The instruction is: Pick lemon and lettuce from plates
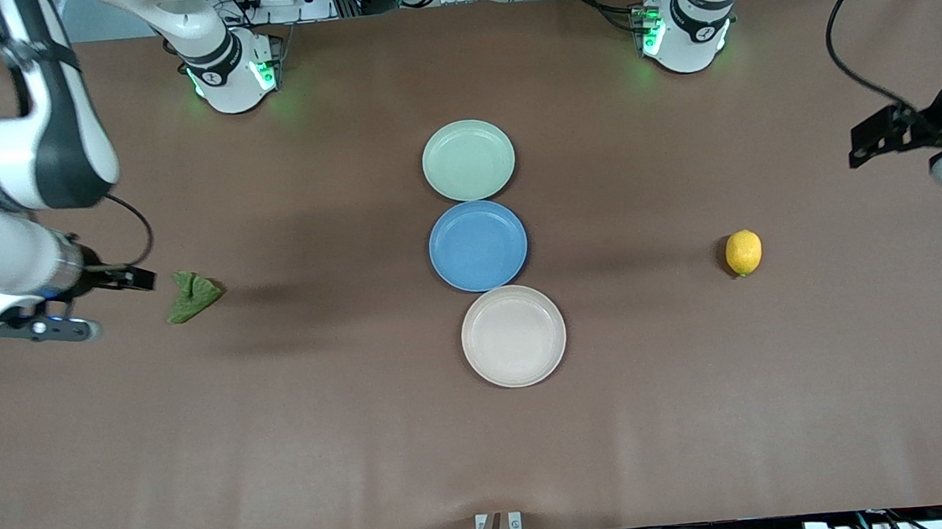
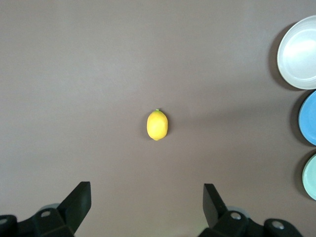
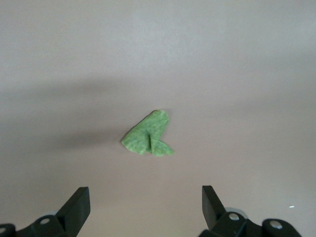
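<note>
The yellow lemon [image 1: 743,252] lies on the bare table toward the left arm's end, off the plates; it also shows in the left wrist view [image 2: 157,125]. The dark green lettuce [image 1: 192,296] lies on the table toward the right arm's end and shows in the right wrist view [image 3: 148,135]. The pale green plate [image 1: 468,160] and the cream plate [image 1: 514,336] are empty. My left gripper [image 1: 869,141] [image 2: 147,190] is open and empty, raised over the table beside the lemon. My right gripper [image 1: 136,279] is open and empty, raised beside the lettuce [image 3: 146,193].
A blue plate [image 1: 478,245], also empty, sits between the two other plates in a row at the table's middle. All three plates show at the edge of the left wrist view, the cream one [image 2: 298,54] most fully. The brown table [image 1: 485,448] spreads wide around everything.
</note>
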Tool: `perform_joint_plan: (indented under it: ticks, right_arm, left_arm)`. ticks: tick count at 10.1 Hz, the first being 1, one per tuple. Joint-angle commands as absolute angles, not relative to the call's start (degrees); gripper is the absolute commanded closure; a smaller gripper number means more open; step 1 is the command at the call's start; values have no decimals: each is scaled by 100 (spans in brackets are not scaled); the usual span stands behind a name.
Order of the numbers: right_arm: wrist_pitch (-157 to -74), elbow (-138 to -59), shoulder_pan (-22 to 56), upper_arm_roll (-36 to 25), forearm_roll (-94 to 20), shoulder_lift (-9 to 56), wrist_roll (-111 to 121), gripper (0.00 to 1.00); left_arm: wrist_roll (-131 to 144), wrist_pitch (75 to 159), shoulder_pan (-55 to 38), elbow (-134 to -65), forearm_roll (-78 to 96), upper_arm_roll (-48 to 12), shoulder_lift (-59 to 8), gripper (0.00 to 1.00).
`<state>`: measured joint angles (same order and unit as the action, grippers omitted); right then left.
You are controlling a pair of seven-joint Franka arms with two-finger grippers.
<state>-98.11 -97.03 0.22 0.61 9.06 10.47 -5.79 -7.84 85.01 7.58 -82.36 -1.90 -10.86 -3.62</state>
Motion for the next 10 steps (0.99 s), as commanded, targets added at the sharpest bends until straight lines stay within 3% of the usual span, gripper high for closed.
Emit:
perform_joint_plan:
  ticks: [1, 3, 5, 10]
  right_arm:
    - [-9310, -9108, 53, 9, 765, 889, 209, 0]
    - [-8984, -8764, 0, 122, 765, 643, 273, 0]
    - [-8790, -8745, -9, 176, 765, 318, 229, 0]
    - [-8447, -8281, -131, 202, 598, 202, 272, 0]
  left_arm:
    - [-809, 8420, 808, -8297, -237, -1125, -53, 0]
    - [-835, 8437, 608, -8314, -88, -950, 0, 0]
    - [-774, 8446, -198, -8314, -88, -206, 0, 0]
    - [-756, 8499, -220, -8314, -70, -193, -18, 0]
